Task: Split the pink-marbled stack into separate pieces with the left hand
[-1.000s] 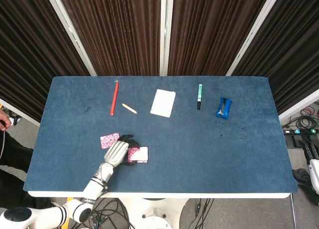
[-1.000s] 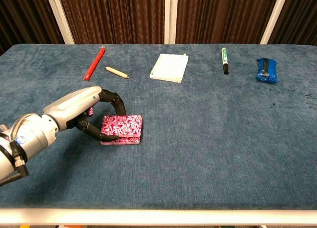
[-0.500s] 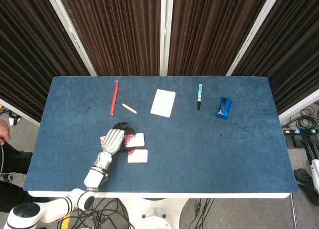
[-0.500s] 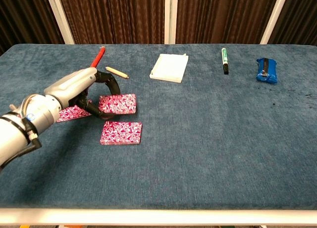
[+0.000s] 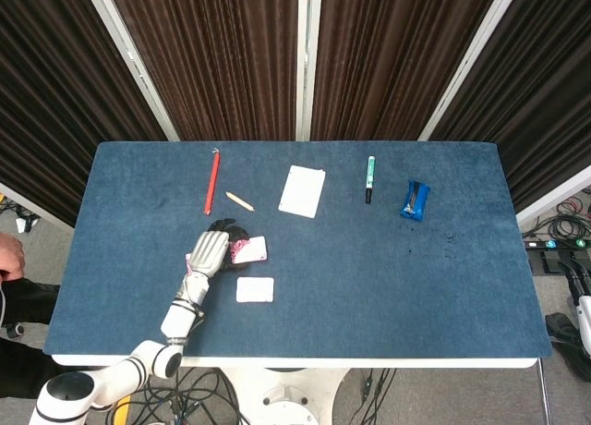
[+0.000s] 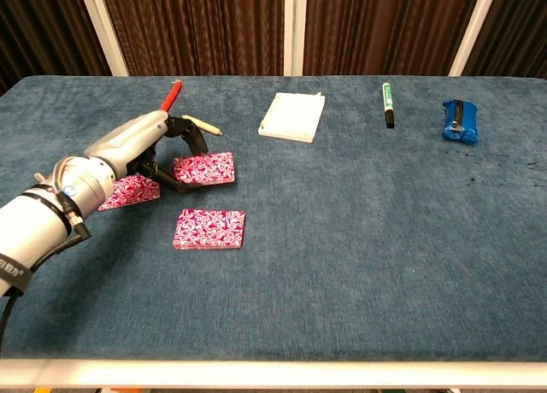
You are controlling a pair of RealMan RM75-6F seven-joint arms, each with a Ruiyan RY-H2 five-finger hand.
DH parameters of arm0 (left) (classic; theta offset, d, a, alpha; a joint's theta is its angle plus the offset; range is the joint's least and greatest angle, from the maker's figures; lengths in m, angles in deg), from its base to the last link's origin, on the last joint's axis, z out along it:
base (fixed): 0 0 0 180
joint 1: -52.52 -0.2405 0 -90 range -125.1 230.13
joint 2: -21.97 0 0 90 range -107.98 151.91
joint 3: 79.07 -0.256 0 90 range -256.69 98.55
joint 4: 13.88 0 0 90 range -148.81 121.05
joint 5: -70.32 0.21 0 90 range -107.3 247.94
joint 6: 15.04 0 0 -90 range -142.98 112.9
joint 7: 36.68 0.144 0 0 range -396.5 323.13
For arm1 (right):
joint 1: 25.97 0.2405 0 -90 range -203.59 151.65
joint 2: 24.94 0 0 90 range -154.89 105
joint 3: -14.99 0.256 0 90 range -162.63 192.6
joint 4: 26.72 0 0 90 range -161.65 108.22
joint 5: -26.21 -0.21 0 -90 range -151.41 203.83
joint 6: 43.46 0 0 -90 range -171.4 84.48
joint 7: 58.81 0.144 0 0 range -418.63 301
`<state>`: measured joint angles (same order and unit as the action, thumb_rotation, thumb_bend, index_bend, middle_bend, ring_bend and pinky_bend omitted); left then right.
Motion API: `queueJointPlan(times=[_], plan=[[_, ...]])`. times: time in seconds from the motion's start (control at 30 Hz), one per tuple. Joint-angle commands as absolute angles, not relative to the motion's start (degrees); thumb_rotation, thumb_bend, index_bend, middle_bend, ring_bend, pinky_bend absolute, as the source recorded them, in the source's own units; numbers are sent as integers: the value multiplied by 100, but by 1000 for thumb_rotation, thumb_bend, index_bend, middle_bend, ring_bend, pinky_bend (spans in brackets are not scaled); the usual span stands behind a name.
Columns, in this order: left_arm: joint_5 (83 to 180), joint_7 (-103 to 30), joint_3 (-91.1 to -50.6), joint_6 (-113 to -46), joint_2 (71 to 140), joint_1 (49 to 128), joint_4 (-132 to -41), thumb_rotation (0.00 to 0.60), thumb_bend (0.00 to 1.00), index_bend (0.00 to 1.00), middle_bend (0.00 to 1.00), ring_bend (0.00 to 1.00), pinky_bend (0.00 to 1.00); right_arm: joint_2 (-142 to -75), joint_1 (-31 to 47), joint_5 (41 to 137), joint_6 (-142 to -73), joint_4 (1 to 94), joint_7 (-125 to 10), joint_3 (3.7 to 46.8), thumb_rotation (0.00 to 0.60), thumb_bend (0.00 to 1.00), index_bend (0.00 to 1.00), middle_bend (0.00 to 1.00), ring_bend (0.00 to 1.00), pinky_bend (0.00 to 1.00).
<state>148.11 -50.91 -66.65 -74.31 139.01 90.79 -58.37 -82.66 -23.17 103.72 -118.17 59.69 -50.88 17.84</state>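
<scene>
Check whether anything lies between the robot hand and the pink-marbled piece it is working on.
Nothing visible does: the left robot hand already holds the pink piece, with its fingers around that piece's near end.

Count: three pink-marbled pieces (image 6: 209,229) (image 6: 205,168) (image 6: 128,191), one red pen (image 6: 162,108), one pencil stub (image 6: 202,125), one white pad (image 6: 293,116), one green marker (image 6: 387,103), one blue packet (image 6: 459,121). Two hands (image 6: 141,145) visible, 9 o'clock and 3 o'clock sides.

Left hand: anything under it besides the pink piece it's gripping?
Yes. In the chest view another pink-marbled piece lies partly under the left hand, beside the held piece. How much the hand covers cannot be seen.
</scene>
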Motion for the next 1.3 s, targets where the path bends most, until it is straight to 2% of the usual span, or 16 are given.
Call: queueJointPlan(times=[0.03, 0.1, 0.23, 0.5, 0.7, 0.97, 1.1, 1.3], plan=[[14820, -5128, -6677, -7435, 13890, 9083, -5840, 600, 156, 276, 253, 110, 157, -8275, -2318, 10373, -11815, 5958, -5075, 1784, 600, 221, 20, 0, 0, 0], [14836, -5186, -6681, -7477, 13887, 9077, -5849, 600, 118, 225, 207, 101, 157, -8278, -2317, 10373, -11814, 5952, -5075, 1786, 600, 221, 20, 0, 0, 0], [14862, -5245, -6695, -7578, 13879, 9052, -5859, 600, 87, 170, 178, 94, 157, -8279, -2321, 10376, -11823, 5953, -5081, 1786, 600, 221, 19, 0, 0, 0], [14929, -5179, -6736, -7782, 13652, 8967, -6127, 600, 84, 166, 179, 94, 157, -8271, -2326, 10379, -11843, 5978, -5100, 1793, 600, 222, 20, 0, 0, 0], [15014, -4920, -6827, -8117, 13235, 8752, -6649, 600, 84, 172, 187, 94, 157, -8291, -2324, 10427, -11859, 5987, -5115, 1778, 600, 222, 19, 0, 0, 0], [15357, -4009, -7305, -8810, 11937, 8137, -7877, 600, 87, 208, 192, 94, 140, -8314, -2346, 10602, -12012, 6052, -5150, 1750, 600, 222, 20, 0, 0, 0], [15339, -3314, -7594, -9226, 11104, 7615, -8690, 600, 87, 208, 193, 94, 137, -8324, -2358, 10706, -12085, 6109, -5195, 1719, 600, 222, 20, 0, 0, 0], [15159, -2803, -7893, -10031, 10376, 6752, -9522, 600, 89, 208, 193, 93, 136, -8295, -2359, 10803, -12197, 6279, -5317, 1720, 600, 222, 20, 0, 0, 0]])
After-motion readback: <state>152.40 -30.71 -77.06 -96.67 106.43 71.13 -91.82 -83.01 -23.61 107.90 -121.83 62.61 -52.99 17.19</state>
